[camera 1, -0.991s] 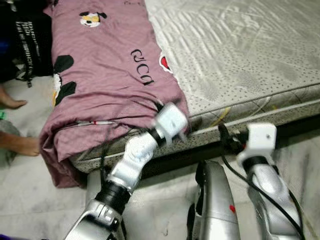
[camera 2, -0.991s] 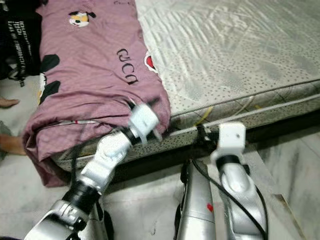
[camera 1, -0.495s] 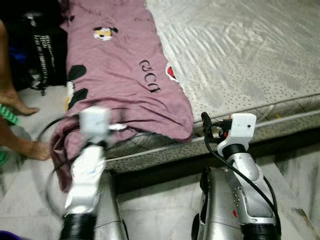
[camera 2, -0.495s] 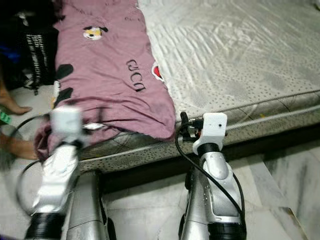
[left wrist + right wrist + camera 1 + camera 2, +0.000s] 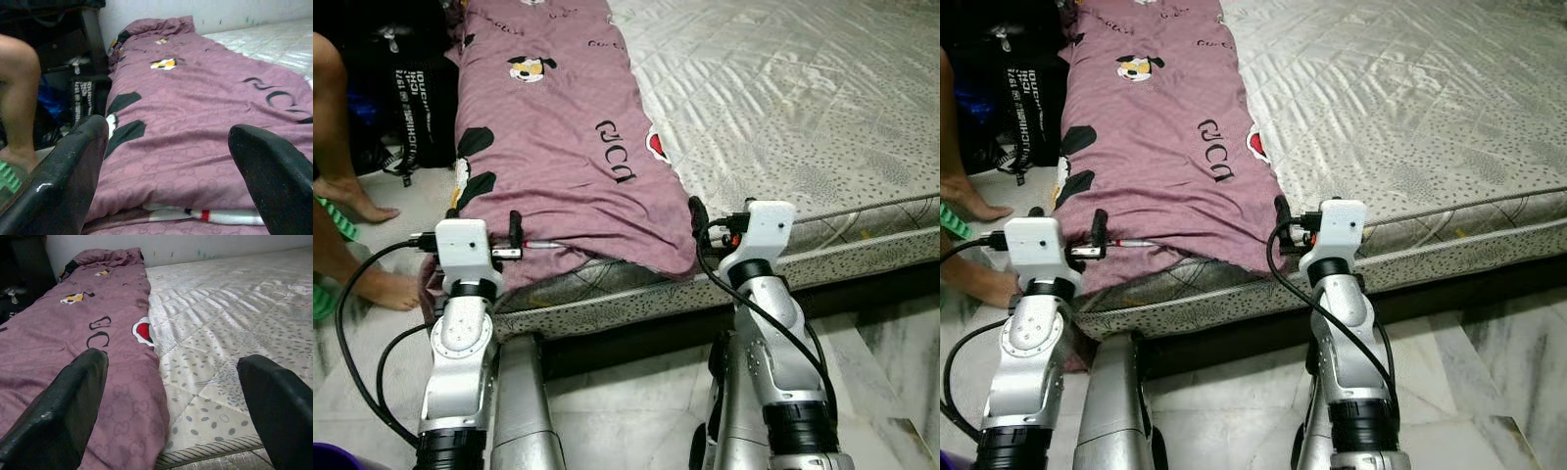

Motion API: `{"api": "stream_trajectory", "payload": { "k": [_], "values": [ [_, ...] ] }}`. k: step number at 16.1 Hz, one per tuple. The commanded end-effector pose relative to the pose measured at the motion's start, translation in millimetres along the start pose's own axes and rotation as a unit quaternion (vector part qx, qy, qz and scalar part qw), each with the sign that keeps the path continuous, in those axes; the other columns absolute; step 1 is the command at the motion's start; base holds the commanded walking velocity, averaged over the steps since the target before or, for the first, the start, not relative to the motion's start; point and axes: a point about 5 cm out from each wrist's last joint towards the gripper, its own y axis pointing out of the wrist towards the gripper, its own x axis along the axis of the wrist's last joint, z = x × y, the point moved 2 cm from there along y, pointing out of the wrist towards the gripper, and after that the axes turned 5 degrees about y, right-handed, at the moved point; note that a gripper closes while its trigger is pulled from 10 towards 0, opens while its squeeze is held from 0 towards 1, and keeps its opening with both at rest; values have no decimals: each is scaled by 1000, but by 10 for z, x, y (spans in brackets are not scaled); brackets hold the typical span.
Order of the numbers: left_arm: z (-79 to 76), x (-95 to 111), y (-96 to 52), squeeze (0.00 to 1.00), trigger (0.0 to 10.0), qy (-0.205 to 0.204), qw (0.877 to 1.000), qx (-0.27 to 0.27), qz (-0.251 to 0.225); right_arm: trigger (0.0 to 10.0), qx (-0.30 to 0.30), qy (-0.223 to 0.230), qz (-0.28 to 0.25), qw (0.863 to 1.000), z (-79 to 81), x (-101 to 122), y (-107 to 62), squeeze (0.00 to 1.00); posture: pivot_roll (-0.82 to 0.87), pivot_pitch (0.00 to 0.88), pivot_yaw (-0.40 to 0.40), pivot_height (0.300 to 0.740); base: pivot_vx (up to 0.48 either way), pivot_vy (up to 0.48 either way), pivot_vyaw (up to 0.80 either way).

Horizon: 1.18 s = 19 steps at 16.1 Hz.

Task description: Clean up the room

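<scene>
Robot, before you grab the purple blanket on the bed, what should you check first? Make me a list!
1. Left gripper open: ok, fingers wide apart in the left wrist view.
2. Right gripper open: ok, fingers apart.
3. Both grippers at the purple blanket foot edge: ok, one near each corner.
4. Blanket already held: not ok, neither gripper is closed on it.
5. Person's foot clear of the left arm: not ok, it stands close beside it on the floor.
6. Mattress beside the blanket free of clutter: ok as far as the views reach.
</scene>
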Motion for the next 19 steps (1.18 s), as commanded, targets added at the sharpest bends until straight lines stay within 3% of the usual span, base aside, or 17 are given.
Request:
{"api": "stream_trajectory", "payload": {
  "k": [1, 8, 14, 16, 18, 19],
  "values": [
    [5, 64, 12, 0, 10000, 6, 1000, 3, -13, 10000, 9, 5, -11, 1000, 46, 38, 41, 0, 66, 0, 40, 515, 0, 0, 0],
    [-25, 85, 128, 0, 10000, 2, 1000, 3, -19, 10000, 37, 8, -20, 999, 165, 27, 113, 0, 56, 0, 43, 605, 0, 0, 0],
    [-130, 72, 131, 0, 10000, -10, 1000, -17, -19, 10000, 12, 11, -23, 1000, 88, -20, 115, 0, 37, 0, 67, 670, 0, 0, 0],
    [-224, 51, 157, 0, 10000, -5, 999, -37, -19, 10000, -1, 13, -23, 1000, 53, -35, 88, 0, 30, 0, 73, 695, 0, 0, 0],
    [-242, 95, 187, 0, 10000, 17, 999, -31, -31, 10000, -8, 13, -21, 1000, 28, -47, 83, 0, 33, 0, 72, 715, 0, 0, 0],
    [-239, 94, 196, 0, 10000, 7, 999, -29, -29, 10000, -10, 11, -21, 1000, 26, -57, 80, 0, 37, 0, 66, 730, 0, 0, 0]
  ]
}}
